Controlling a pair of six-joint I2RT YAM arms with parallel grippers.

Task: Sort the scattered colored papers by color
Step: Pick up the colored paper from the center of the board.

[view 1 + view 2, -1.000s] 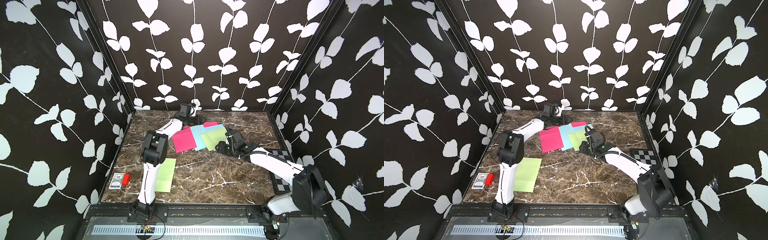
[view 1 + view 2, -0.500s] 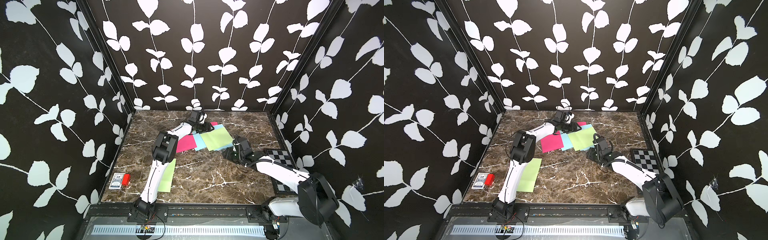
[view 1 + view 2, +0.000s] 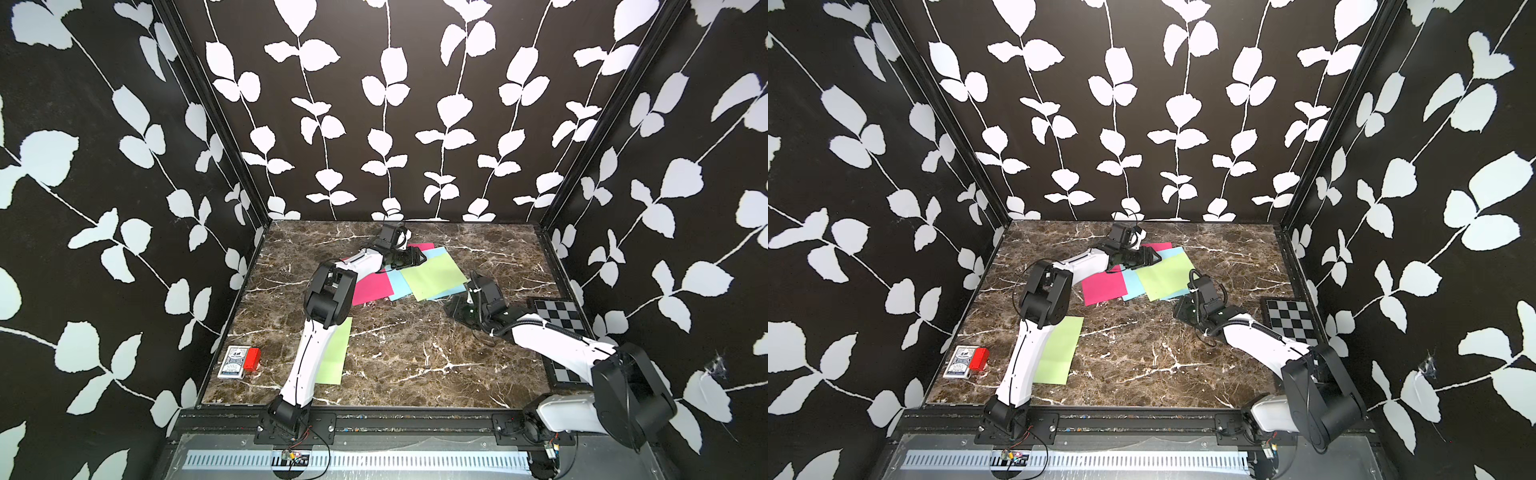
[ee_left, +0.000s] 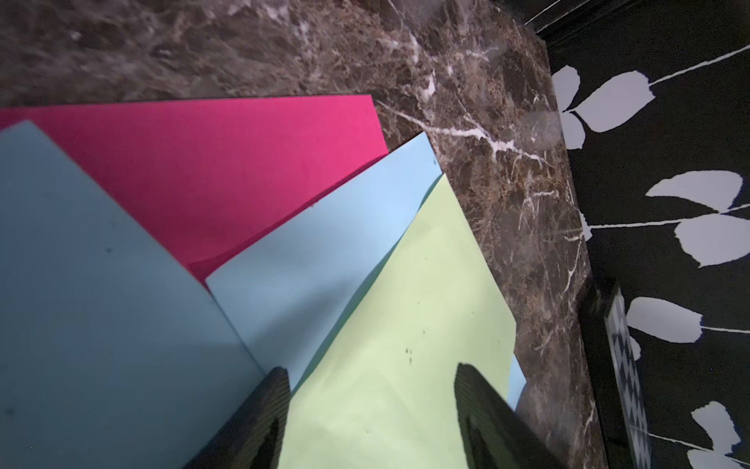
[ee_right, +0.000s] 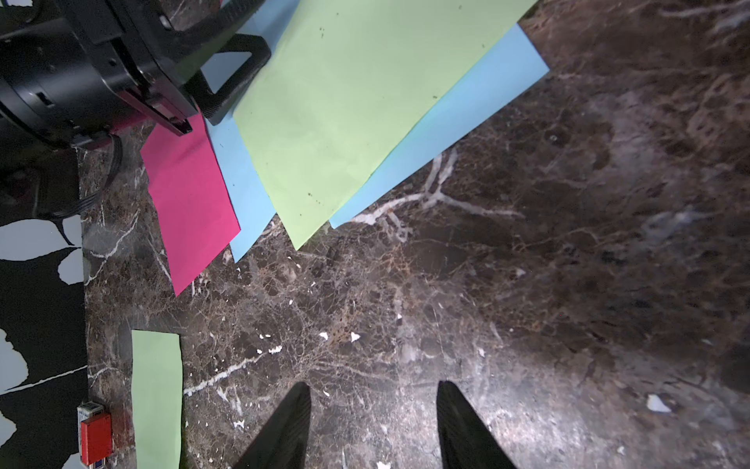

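The colored papers lie fanned in a pile at the back middle in both top views. A light green sheet [image 3: 434, 276] is on top, over pale blue sheets [image 3: 401, 286] and a magenta sheet [image 3: 372, 289]. Another magenta corner [image 3: 422, 247] shows at the far edge. A separate green sheet [image 3: 336, 353] lies front left, partly under my left arm. My left gripper [image 3: 409, 257] is open, low over the pile's far edge. In its wrist view [image 4: 371, 368] the jaws stand either side of the green sheet [image 4: 406, 325]. My right gripper [image 3: 455, 309] [image 5: 373, 385] is open over bare marble, just front-right of the pile.
A small card box with a red block [image 3: 239, 361] sits at the front left edge. A black-and-white checkerboard panel [image 3: 557, 311] lies along the right wall, partly under my right arm. Leaf-patterned walls close in three sides of the marble table [image 3: 415, 365].
My left gripper has moved right and forward from the back edge onto the pile, its jaws a little wider. My right gripper has drawn back off the green sheet toward the front right.
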